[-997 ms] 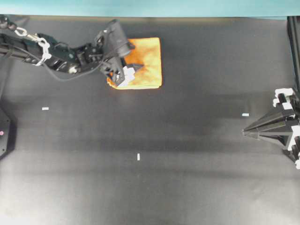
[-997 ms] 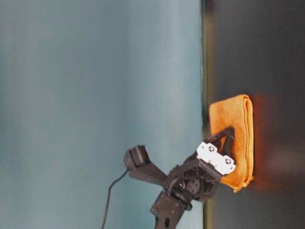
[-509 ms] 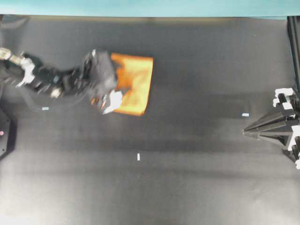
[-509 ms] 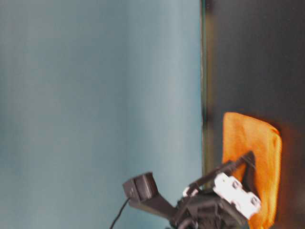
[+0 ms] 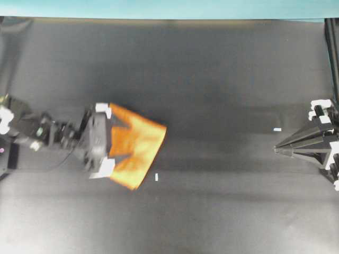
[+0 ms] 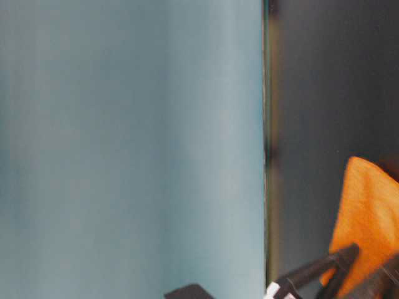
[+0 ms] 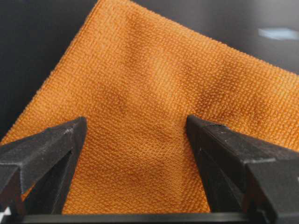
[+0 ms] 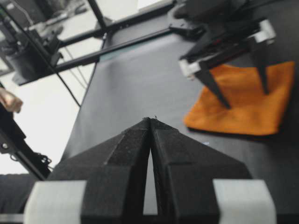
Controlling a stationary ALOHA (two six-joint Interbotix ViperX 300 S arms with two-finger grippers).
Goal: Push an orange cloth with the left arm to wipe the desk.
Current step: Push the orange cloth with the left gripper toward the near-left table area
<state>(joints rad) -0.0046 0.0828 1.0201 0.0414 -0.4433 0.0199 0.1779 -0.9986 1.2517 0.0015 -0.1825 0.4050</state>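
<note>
Left of the desk's (image 5: pixel 222 79) middle, about halfway front to back: orange cloth (image 5: pixel 136 153) lying flat, skewed. Left gripper (image 5: pixel 121 141) spread, both fingertips pressing down on cloth. Right gripper (image 5: pixel 277 148) pressed together at right edge.

Behind the table (image 5: pixel 222 63) you see a plain teal wall (image 6: pixel 131 137), matte and evenly lit. Past the table's far side, your right wrist view shows black metal frame bars (image 8: pixel 126 21), cables, and a bright pale floor (image 8: pixel 46 112) washed out by strong light.
</note>
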